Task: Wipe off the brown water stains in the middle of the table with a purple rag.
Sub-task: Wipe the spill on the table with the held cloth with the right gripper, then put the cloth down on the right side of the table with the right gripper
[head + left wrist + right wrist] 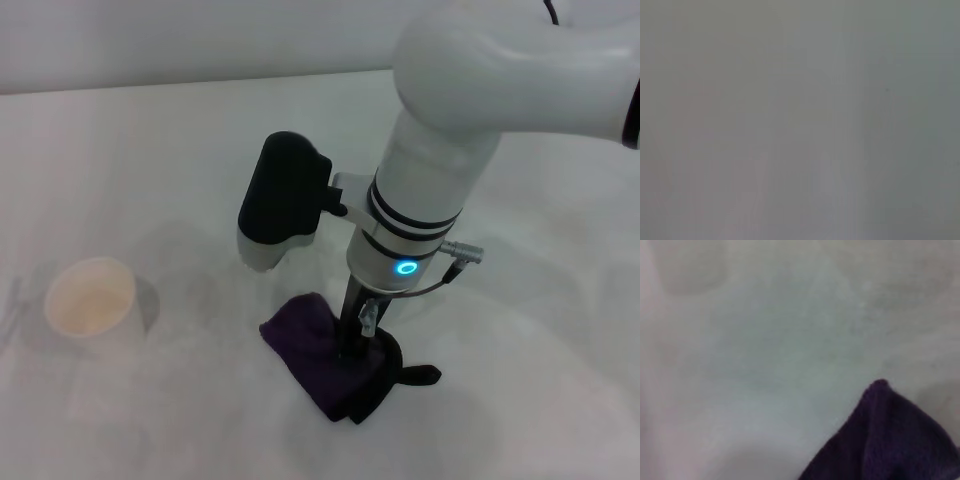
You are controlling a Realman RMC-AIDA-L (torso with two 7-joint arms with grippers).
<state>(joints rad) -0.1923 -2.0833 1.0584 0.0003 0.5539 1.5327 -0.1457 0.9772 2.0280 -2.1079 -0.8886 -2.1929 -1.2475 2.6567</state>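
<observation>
The purple rag (318,352) lies bunched on the white table (150,150) near its front middle, with a black edge and a short black tail (420,375) pointing right. My right gripper (352,348) comes straight down from above, and its dark fingers are sunk into the cloth, shut on it. In the right wrist view one corner of the purple rag (890,440) shows against the bare table (765,340). The brown water stains are not in view. The left wrist view shows only a blank grey surface, and my left gripper appears in no frame.
A white paper cup (90,298) stands upright at the left, well apart from the rag. The right arm's white forearm and black wrist camera housing (282,195) hang over the table's middle. The table's far edge runs along the top.
</observation>
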